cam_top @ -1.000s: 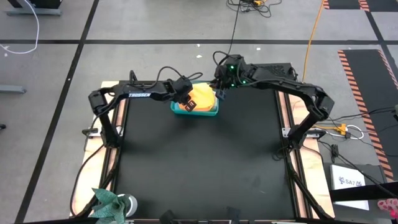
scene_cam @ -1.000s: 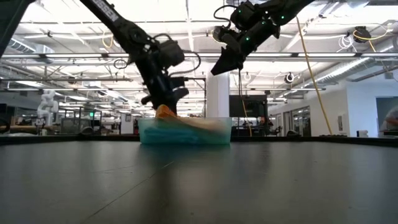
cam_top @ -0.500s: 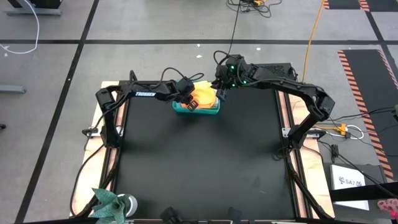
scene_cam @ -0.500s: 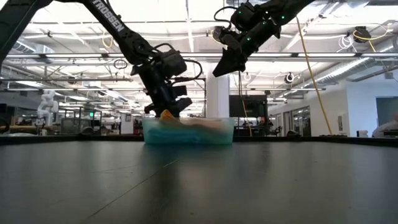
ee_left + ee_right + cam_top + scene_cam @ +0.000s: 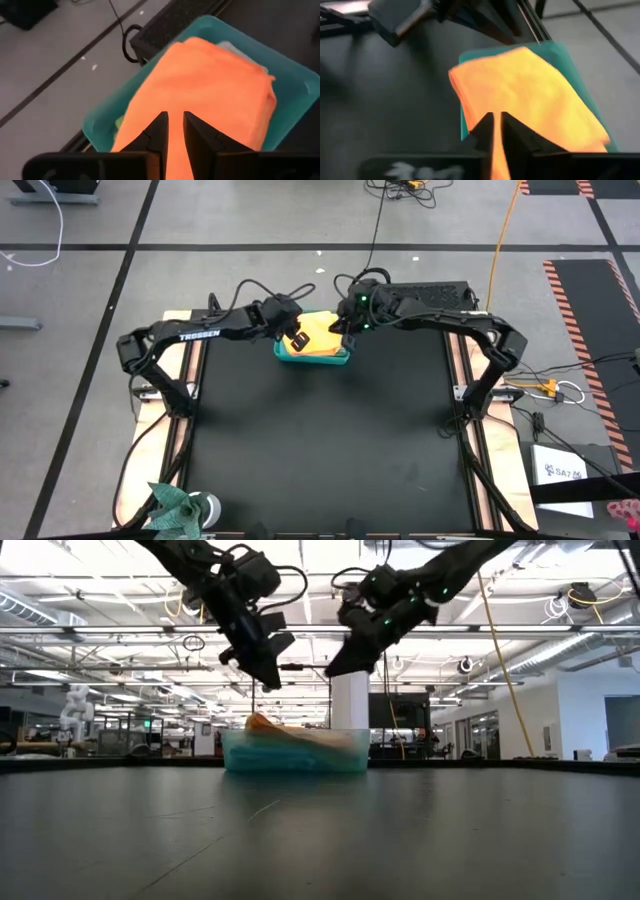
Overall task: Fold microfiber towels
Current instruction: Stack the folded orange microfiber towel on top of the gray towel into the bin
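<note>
Orange towel [image 5: 318, 332] atop bin [image 5: 312, 358] – left hand [image 5: 268, 683] and right hand [image 5: 333, 668] hover above, both narrow, holding nothing.

My overhead camera looks straight down on the whole black table [image 5: 320, 430], arms entering from the frame's left and right, the teal bin [image 5: 314, 356] just above centre. My low camera sits at tabletop height, facing level across the table toward the room beyond; the bin sits mid-frame, well back. Each wrist camera looks forward past its own fingers, close above the bin, so the orange-yellow towel [image 5: 210, 85] takes up the middle of both. All four views share the bin and that towel.
</note>
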